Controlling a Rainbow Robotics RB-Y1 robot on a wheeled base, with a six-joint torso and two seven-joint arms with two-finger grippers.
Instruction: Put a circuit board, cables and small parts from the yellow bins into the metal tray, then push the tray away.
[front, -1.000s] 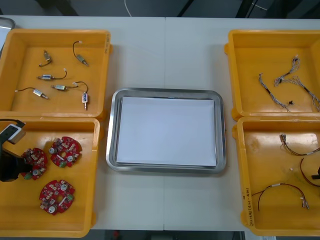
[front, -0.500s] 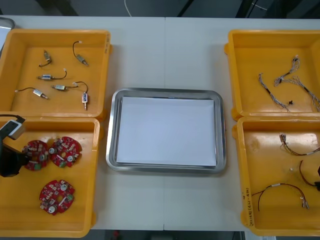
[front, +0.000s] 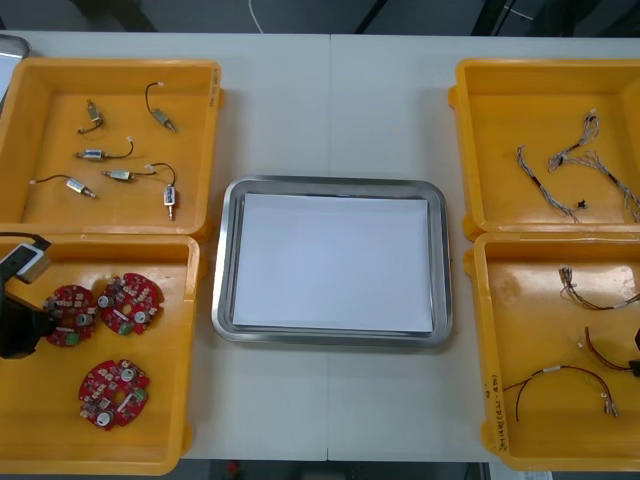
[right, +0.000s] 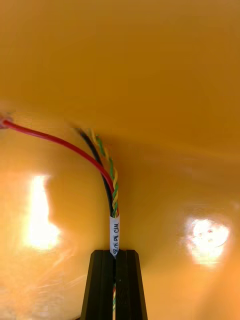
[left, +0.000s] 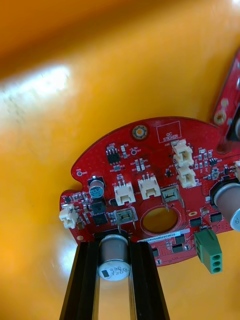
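Gripping a silver cylinder (left: 114, 260) on a red board (left: 150, 165), the left gripper (left: 114, 250) had its fingers apart by that cylinder's width. The board was in the near left bin (front: 30, 430), touching a second board (front: 130, 303), with a third board (front: 115, 393) nearer the robot. The right gripper (right: 115, 252) was pinched together on a cable (right: 107, 175) of red, black and yellow-green strands, over the near right bin (front: 500, 300). Between the bins sat the tray (front: 225, 260), white inside.
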